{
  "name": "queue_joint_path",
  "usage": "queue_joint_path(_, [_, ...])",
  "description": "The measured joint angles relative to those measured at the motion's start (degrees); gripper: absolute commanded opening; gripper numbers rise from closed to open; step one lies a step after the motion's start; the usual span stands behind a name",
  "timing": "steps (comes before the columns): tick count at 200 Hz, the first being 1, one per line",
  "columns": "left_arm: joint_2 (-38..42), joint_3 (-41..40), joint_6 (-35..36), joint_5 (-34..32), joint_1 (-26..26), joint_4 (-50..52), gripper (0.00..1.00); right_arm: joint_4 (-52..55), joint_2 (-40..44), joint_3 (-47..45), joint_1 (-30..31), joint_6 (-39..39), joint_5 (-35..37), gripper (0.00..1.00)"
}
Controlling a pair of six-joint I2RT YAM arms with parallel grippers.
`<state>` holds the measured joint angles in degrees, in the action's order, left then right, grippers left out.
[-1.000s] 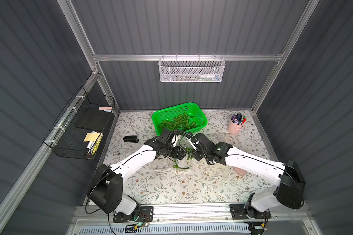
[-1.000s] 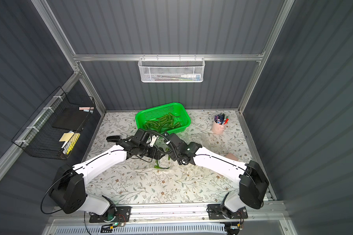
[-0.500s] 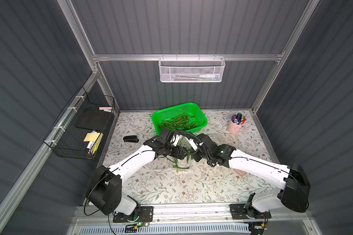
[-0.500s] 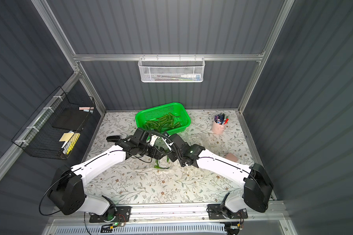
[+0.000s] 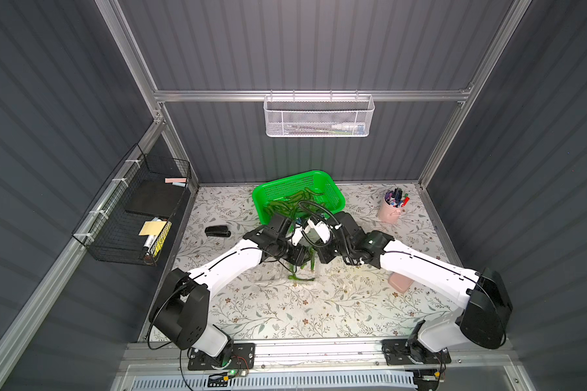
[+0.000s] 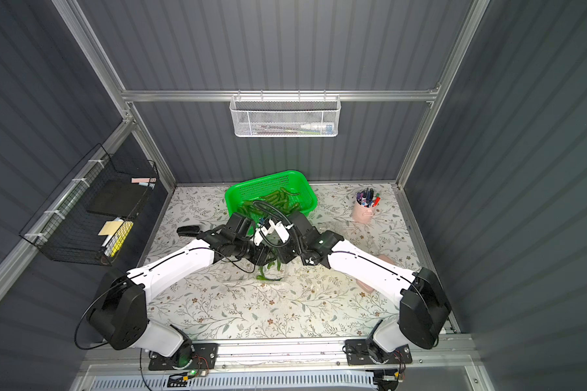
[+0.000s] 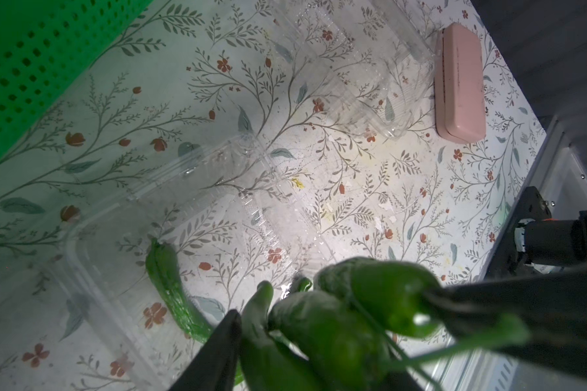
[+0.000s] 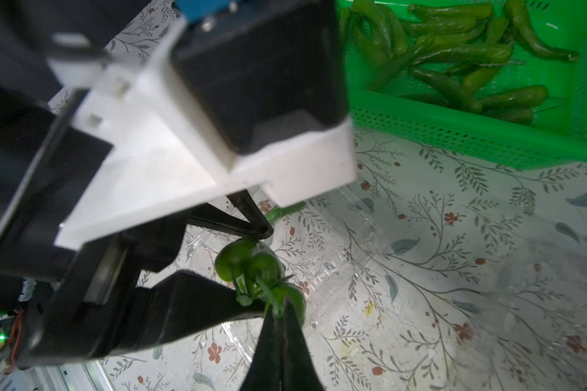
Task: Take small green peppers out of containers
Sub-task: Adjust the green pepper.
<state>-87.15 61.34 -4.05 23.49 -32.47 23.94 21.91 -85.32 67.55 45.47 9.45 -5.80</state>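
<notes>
We saw right tool [image 8: 278, 325] pinched shut on stems of peppers [image 7: 380, 298]. Bodies hung down between jaws of left tool [image 8: 256, 267]; clamp unclear. Bunch hung above container [image 7: 92, 270], tabletop middle; at least two peppers lay inside.

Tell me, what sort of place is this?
Likely a robot test booth, not a kitchen: grey panel walls on an aluminium frame, a left arm and right arm bolted to a rail by a floral tabletop.

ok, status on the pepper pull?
Right hand shut on pepper bunch stems. Left hand straddles bunch, grip unclear. At least two peppers lie in clear container. Hands crowded together.
</notes>
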Motion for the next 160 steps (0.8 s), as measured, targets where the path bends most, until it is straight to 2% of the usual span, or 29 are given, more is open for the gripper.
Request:
queue_joint_path(15, [0.02,0.00,0.09,0.09,0.00,0.02,0.46,0.00,-0.48,0.22,-1.31,1.22,-1.92,0.02])
queue_joint_path(49, [0.57,0.02,0.07,-0.11,0.00,0.92,0.46,0.09,-1.16,0.50,-2.60,3.10,-4.07,0.02])
queue_joint_path(84, [1.95,0.79,0.22,-1.11,0.02,1.62,0.23,0.42,-1.40,0.52,-3.08,5.31,-5.09,0.02])
queue_joint_path(133, [1.84,1.31,-0.26,-0.70,0.00,0.96,0.10,-0.68,-1.73,0.52,-5.05,10.91,-6.80,0.03])
queue_joint_path(160, [1.73,1.31,-0.70,-0.28,0.00,0.31,0.09,-1.75,-3.50,0.79,-6.03,14.19,-7.02,0.03])
